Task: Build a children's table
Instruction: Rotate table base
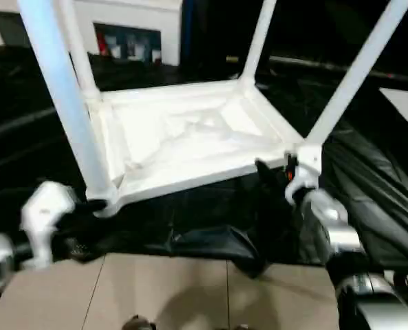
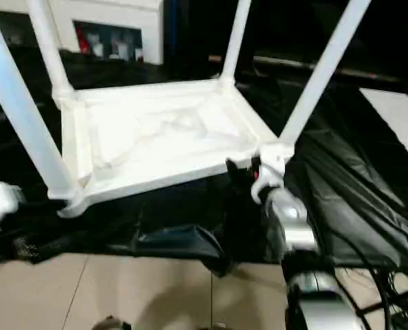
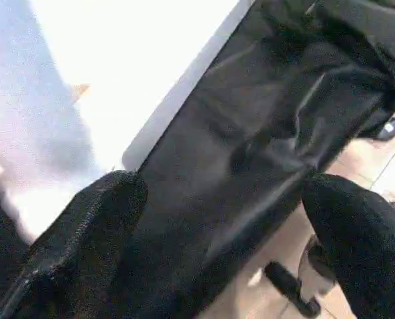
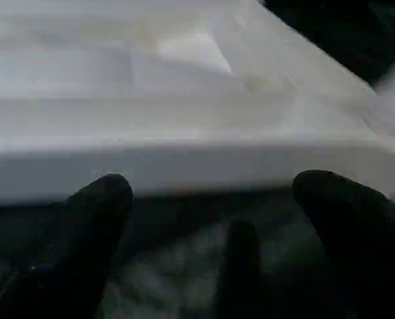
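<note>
The children's table lies upside down on black cloth, its ribbed white top (image 1: pixel 183 137) facing up. Legs stand in the corner sockets: near-left (image 1: pixel 63 89), far-left (image 1: pixel 77 48), far-right (image 1: pixel 259 38) and near-right (image 1: pixel 358 72). My left gripper (image 3: pixel 217 219) is open beside the near-left corner socket (image 1: pixel 104 199), with only black cloth between its fingers. My right gripper (image 4: pixel 211 199) is open just in front of the top's near edge (image 4: pixel 184 166), close to the near-right corner (image 1: pixel 307 161), and its fingers (image 1: pixel 269 172) hold nothing.
Black cloth (image 1: pixel 211 234) covers the low surface under the table and hangs over its front. Beige floor tiles (image 1: pixel 163 289) lie in front. A white glass-door cabinet (image 1: pixel 128 27) stands at the back, a white panel (image 1: pixel 406 106) at the right, cables (image 2: pixel 389 289) on the floor.
</note>
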`<state>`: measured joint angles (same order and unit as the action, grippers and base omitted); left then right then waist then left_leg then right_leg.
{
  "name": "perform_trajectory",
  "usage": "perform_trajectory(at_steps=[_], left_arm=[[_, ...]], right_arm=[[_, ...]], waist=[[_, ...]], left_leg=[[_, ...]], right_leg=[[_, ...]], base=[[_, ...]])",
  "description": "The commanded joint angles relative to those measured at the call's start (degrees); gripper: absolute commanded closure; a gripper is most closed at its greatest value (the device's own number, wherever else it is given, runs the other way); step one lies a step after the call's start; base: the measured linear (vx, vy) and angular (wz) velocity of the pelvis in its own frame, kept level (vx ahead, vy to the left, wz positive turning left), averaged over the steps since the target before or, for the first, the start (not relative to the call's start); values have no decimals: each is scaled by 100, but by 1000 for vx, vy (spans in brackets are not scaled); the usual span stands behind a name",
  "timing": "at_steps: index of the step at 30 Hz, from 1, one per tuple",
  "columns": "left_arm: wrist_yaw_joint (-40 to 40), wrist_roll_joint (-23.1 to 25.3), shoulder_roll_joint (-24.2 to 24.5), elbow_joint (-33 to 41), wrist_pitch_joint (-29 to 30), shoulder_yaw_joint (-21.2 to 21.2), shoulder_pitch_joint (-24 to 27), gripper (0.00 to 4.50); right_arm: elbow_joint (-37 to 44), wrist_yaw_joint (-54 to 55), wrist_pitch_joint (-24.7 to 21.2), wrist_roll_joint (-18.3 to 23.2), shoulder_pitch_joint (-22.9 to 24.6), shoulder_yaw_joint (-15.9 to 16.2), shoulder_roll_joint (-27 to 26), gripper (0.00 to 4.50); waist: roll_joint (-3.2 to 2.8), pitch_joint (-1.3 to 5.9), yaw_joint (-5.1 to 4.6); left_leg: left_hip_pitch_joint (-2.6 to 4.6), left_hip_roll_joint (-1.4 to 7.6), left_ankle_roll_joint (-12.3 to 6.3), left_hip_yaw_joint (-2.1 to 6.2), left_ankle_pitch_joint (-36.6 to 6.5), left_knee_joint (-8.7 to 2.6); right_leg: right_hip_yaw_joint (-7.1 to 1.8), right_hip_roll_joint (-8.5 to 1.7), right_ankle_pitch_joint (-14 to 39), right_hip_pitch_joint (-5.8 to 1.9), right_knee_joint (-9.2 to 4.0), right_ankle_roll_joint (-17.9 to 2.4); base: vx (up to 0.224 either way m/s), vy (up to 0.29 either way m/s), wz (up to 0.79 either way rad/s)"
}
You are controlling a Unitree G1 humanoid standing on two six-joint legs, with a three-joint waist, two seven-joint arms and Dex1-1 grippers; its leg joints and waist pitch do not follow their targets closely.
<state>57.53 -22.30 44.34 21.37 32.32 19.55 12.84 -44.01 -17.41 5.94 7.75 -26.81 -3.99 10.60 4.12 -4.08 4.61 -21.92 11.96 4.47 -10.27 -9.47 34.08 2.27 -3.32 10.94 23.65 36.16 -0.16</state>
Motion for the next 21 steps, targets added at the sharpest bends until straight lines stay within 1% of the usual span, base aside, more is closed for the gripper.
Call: perform_trajectory(at_steps=[1,2,3,4,5,6,7,8,9,10,11,12,13,14,16,17,18,19,20,21], left_arm=[[119,15,98,-94,29,287,163,0],[106,35,93,-115,0,316,174,0],[-112,153,-6,-209,-130,364,97,0],[-242,209,-57,-247,-171,357,36,0],[-311,235,-82,-266,-183,349,3,0],[-419,261,-161,-311,-249,306,-90,0],[-703,322,-330,-447,-355,224,-300,0],[-746,336,-354,-468,-375,211,-332,0],[-880,342,-441,-560,-466,169,-447,0],[-1130,342,-603,-720,-533,133,-645,0],[-1246,358,-708,-804,-601,102,-757,0],[-1325,378,-785,-858,-627,83,-834,0],[-1356,385,-816,-877,-625,77,-865,0],[-1408,385,-890,-905,-630,60,-930,0],[-1521,284,-1150,-904,-643,-16,-1146,0],[-1600,270,-1240,-908,-605,-59,-1236,0],[-1688,294,-1316,-916,-580,-118,-1323,0],[-1758,319,-1370,-935,-586,-167,-1387,0],[-1816,326,-1443,-959,-584,-232,-1470,0],[-1826,171,-1605,-926,-544,-344,-1618,0]], right_arm=[[264,360,-272,-104,99,-55,65,2],[270,401,-288,-114,108,-61,66,2],[335,471,-360,-144,131,-52,65,2],[376,472,-395,-151,141,-40,60,2],[411,469,-422,-153,152,-32,58,2],[419,469,-456,-158,138,-14,49,2],[468,471,-544,-201,130,29,20,2],[472,472,-552,-211,128,37,17,2],[525,471,-616,-237,135,63,0,2],[563,467,-691,-251,138,96,-39,2],[562,491,-725,-287,140,128,-55,2],[560,510,-757,-308,142,151,-67,2],[563,517,-776,-312,144,159,-72,2],[560,517,-815,-315,148,177,-86,2],[514,446,-912,-328,158,245,-117,2],[457,410,-949,-344,149,277,-124,2],[380,398,-943,-394,134,324,-127,2],[343,391,-951,-436,127,352,-131,2],[295,369,-949,-456,109,369,-146,2],[202,353,-921,-454,56,374,-176,2]], waist=[[-135,326,-53],[-137,329,-56],[-143,324,-65],[-139,322,-88],[-157,321,-88],[-145,320,-94],[-152,317,-94],[-153,318,-98],[-139,330,-95],[-144,345,-100],[-121,353,-110],[-115,362,-108],[-118,368,-109],[-111,379,-109],[-92,397,-104],[-93,402,-103],[-119,411,-87],[-107,413,-98],[-103,420,-81],[-84,429,-88]], left_leg=[[156,94,305,47,-2397,-480],[159,98,309,49,-2384,-479],[168,94,307,44,-2418,-477],[164,95,317,52,-2466,-479],[200,101,316,51,-2539,-471],[189,101,311,57,-2533,-471],[194,100,318,56,-2534,-474],[200,99,327,55,-2549,-473],[196,86,325,54,-2518,-461],[160,91,337,71,-2412,-479],[157,90,339,67,-2381,-476],[173,88,334,61,-2341,-466],[166,88,337,62,-2292,-464],[144,86,328,66,-2199,-464],[153,92,314,56,-2100,-452],[145,90,298,47,-2001,-446],[158,91,290,42,-1930,-438],[148,91,286,39,-1900,-437],[141,85,276,37,-1810,-432],[119,83,257,38,-1725,-430]], right_leg=[[-232,-300,2275,-109,-542,-654],[-232,-301,2255,-106,-536,-657],[-233,-297,2264,-92,-542,-659],[-228,-297,2281,-98,-544,-655],[-231,-295,2290,-68,-556,-648],[-230,-305,2287,-83,-552,-647],[-231,-305,2292,-77,-557,-642],[-229,-294,2281,-75,-558,-642],[-233,-306,2249,-84,-556,-642],[-226,-315,2150,-124,-532,-650],[-223,-309,2104,-128,-526,-645],[-226,-308,1996,-117,-525,-670],[-228,-312,1932,-128,-511,-687],[-225,-318,1856,-151,-498,-700],[-228,-319,1709,-158,-487,-729],[-230,-313,1529,-165,-471,-770],[-228,-312,1381,-161,-457,-809],[-224,-305,1315,-169,-452,-825],[-220,-309,1196,-190,-444,-857],[-217,-317,1137,-218,-429,-858]], base=[[0,0,0],[0,0,0],[0,0,0],[0,0,0],[0,0,0],[0,0,0],[0,0,0],[0,0,0],[0,0,0],[0,0,0],[0,0,0],[0,0,0],[0,0,0],[0,0,0],[0,0,0],[0,0,0],[0,0,0],[0,0,0],[0,0,0],[0,0,0]])
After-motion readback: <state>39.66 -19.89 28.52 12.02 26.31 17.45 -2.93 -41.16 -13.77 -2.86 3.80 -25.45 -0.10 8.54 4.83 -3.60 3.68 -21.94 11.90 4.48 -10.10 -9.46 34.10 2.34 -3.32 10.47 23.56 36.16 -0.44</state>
